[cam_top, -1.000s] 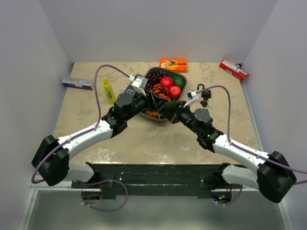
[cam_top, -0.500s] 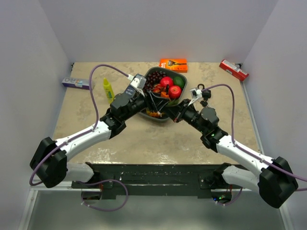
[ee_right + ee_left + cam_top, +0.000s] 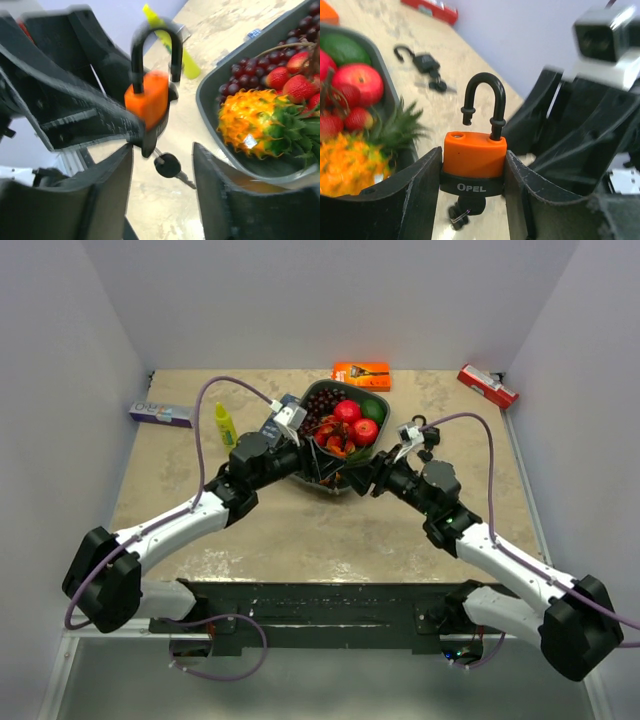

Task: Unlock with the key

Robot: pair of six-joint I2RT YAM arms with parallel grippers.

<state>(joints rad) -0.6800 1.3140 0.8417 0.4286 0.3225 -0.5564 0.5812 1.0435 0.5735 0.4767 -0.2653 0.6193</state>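
An orange padlock (image 3: 473,159) with a black base is clamped between my left gripper's (image 3: 473,172) fingers, held above the table. Its black shackle (image 3: 483,102) stands raised, one leg free of the body. A black key head (image 3: 470,205) sticks out under the lock, and a spare key (image 3: 168,165) dangles from it on a ring. My right gripper (image 3: 163,172) is open just below the lock, its fingers on either side of the hanging key without touching it. In the top view both grippers (image 3: 322,466) (image 3: 352,478) meet at the bowl's near rim.
A dark bowl (image 3: 309,397) of fruit sits right behind the grippers. A black padlock with keys (image 3: 425,436) lies to its right. A yellow bottle (image 3: 227,427), blue-white box (image 3: 160,413), orange box (image 3: 361,374) and red box (image 3: 487,386) line the far side.
My right gripper has opened and let go of the key, which now hangs from the lock. The left gripper keeps its hold on the padlock.
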